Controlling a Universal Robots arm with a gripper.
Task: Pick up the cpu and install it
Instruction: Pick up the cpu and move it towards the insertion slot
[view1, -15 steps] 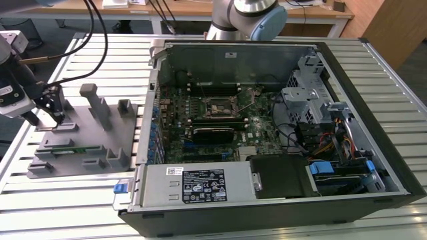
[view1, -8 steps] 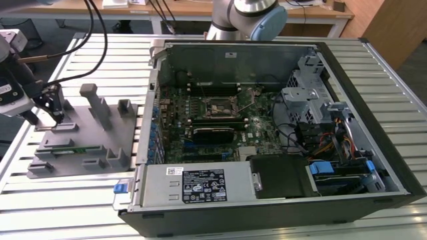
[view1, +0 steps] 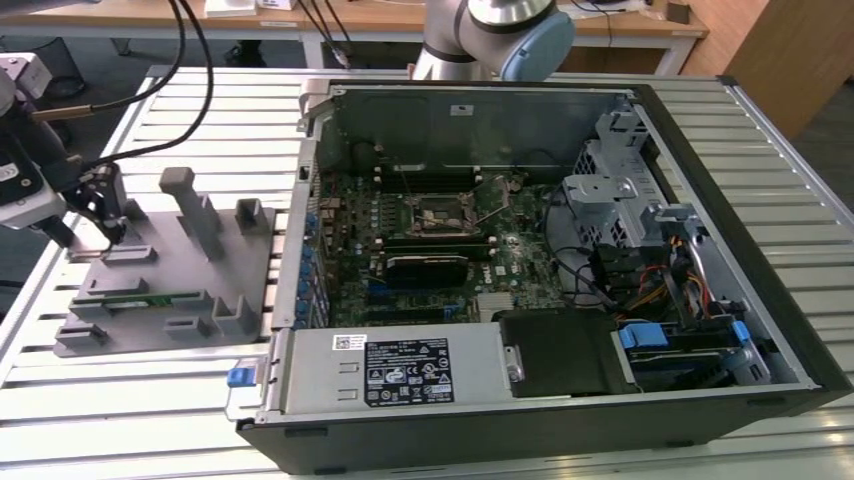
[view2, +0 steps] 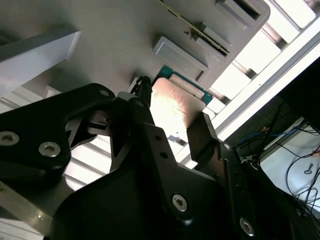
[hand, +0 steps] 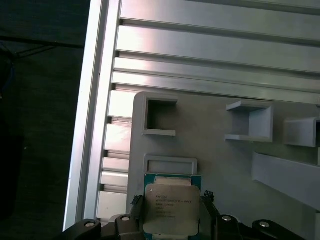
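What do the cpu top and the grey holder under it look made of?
cpu: the top looks like metal, satin silver-grey, catching a soft glare in the second wrist view; the green rim suggests circuit board.
holder: probably plastic, possibly printed; matte uniform grey, blocky pockets, no shine.
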